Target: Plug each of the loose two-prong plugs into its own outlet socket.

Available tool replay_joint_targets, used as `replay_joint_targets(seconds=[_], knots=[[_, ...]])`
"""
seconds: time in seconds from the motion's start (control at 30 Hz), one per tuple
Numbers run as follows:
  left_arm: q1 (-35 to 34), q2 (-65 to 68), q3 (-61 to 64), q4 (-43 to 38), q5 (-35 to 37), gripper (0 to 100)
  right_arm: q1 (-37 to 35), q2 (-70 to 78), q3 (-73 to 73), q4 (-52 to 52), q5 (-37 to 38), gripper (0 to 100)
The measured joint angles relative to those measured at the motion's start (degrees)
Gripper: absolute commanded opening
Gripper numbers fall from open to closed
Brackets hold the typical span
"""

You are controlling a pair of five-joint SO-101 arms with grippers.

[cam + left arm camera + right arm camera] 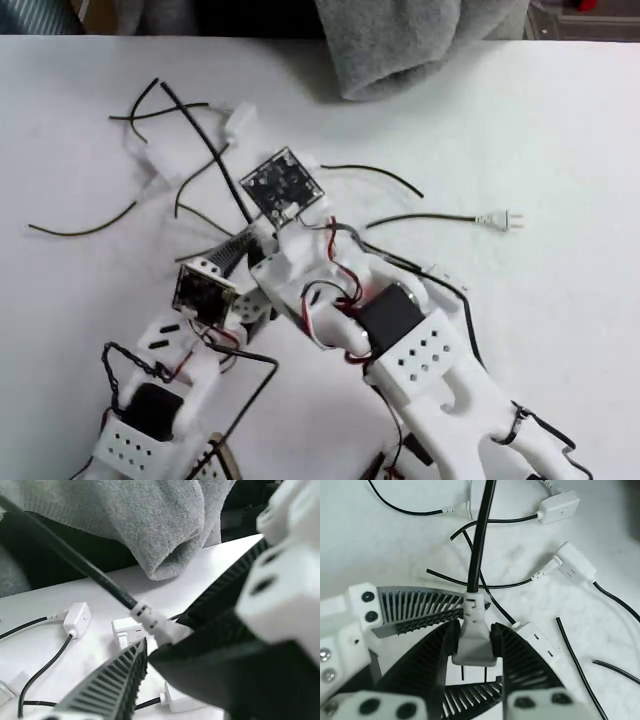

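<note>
Black ribbed jaws on the right arm [400,330] are closed on a pale grey plug [474,640]. They pinch its body from both sides, and its black cord [480,540] runs out away from the wrist. The plug hangs near the middle of the surface [560,130], just above the tangle of leads. Its prongs are hidden, so I cannot say which way they face.

The left arm [150,400] sits right against this grip, with its ribbed grey tip touching or nearly touching the plug. The left jaws are part open.

One socket [536,639] lies just beside the right jaws. Two more [576,564] [560,508] lie farther toward the far left corner. A second plug [505,219] lies loose near the right edge, well apart from everything else.

The step in hand looks like passing the held plug between the two grippers in mid-air. To mate it with a socket well afterwards:
- Keep the pinch square on the plug body so it cannot swivel.
- Have the free arm pin the chosen socket flat, since these light blocks will probably skid when pushed.
- Line the prongs up with the slots before any force goes in.
- Press straight along the plug's axis.
- Watch the stiff cord, which may tug the plug off line or drag neighbouring leads.
</note>
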Motion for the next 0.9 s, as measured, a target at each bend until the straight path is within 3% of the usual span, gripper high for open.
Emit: replay_joint_targets(seconds=[0.9], knots=[[-1.5, 0.1, -0.1, -0.7, 0.0, 24, 0.4, -2.0, -4.3, 14.8, 8.9, 1.9]])
